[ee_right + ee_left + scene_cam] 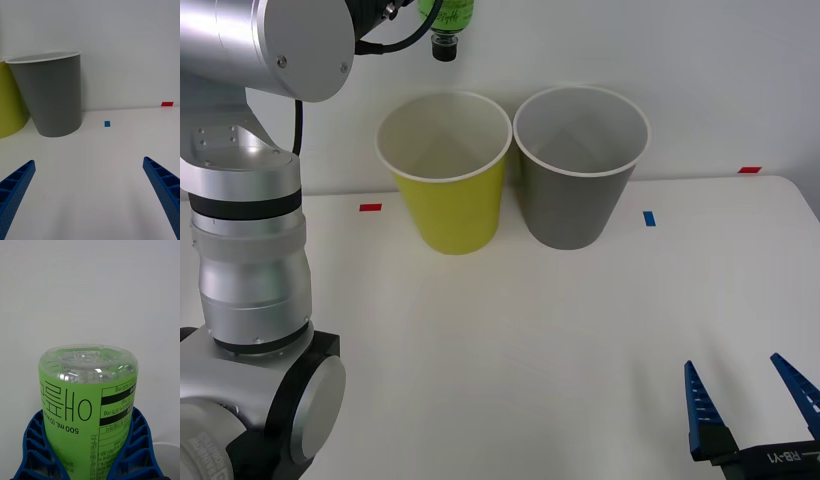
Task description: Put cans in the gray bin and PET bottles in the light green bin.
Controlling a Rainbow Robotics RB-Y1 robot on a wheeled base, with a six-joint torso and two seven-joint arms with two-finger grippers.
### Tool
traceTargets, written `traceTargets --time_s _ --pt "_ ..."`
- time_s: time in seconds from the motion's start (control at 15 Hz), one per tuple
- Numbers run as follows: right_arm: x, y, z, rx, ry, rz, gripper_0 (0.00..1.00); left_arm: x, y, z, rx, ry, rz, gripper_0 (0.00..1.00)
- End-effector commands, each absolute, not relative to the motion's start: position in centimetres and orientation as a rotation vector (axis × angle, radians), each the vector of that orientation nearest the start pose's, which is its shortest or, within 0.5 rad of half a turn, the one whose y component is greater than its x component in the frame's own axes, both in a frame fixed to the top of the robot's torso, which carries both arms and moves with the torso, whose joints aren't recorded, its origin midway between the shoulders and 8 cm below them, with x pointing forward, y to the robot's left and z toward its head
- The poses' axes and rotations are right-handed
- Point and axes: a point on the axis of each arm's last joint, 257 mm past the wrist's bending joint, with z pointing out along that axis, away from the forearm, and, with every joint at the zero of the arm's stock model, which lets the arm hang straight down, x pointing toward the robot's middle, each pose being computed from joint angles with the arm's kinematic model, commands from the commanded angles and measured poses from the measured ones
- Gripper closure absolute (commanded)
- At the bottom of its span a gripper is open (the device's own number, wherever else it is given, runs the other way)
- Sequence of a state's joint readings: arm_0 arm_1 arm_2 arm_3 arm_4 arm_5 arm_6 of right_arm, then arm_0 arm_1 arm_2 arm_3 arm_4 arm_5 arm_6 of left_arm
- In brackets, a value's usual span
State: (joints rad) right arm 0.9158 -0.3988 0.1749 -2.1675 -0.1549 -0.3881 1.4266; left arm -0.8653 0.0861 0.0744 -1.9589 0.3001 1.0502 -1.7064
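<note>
The left arm (255,250) is rising along the left side of the front view, its silver joints reaching up past the top edge. The left gripper (90,461) is showing in its own wrist view, where its blue ribbed fingers (35,450) are wrapping both sides of the PET bottle (88,405); the jaws are clamped on the bottle's green-labelled body, with the clear base pointing up. In the front view the bottle (448,20) is hanging upside down at the top edge, black cap (443,47) pointing downward, above the back rim of the light green bin (448,200).

The light green bin is standing upright on the white worktop (530,340), its white inside showing. Just beside it to the right, the gray bin (575,190) is standing upright too, the two rims nearly touching. A red mark (370,207) is lying on the worktop left of the bins, a blue mark (649,217) right of the gray bin, and another red mark (749,170) farther right by the wall.

The right gripper (748,400) is hovering low at the bottom right corner, well apart from the bins, its jaws standing wide apart and holding nothing.
</note>
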Motion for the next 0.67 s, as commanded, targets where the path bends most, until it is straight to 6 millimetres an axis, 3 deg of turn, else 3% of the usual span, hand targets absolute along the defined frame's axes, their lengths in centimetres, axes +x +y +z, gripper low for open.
traceTargets --time_s 0.07,0.67 --pt "28.5 -26.3 -20.7 -0.034 1.541 0.118 0.0 57.2 5.0 17.0 0.403 1.388 -0.239 1.0" --pt "28.5 -26.3 -20.7 -0.034 1.541 0.118 0.0 57.5 6.2 12.4 0.369 1.312 -0.249 1.0"
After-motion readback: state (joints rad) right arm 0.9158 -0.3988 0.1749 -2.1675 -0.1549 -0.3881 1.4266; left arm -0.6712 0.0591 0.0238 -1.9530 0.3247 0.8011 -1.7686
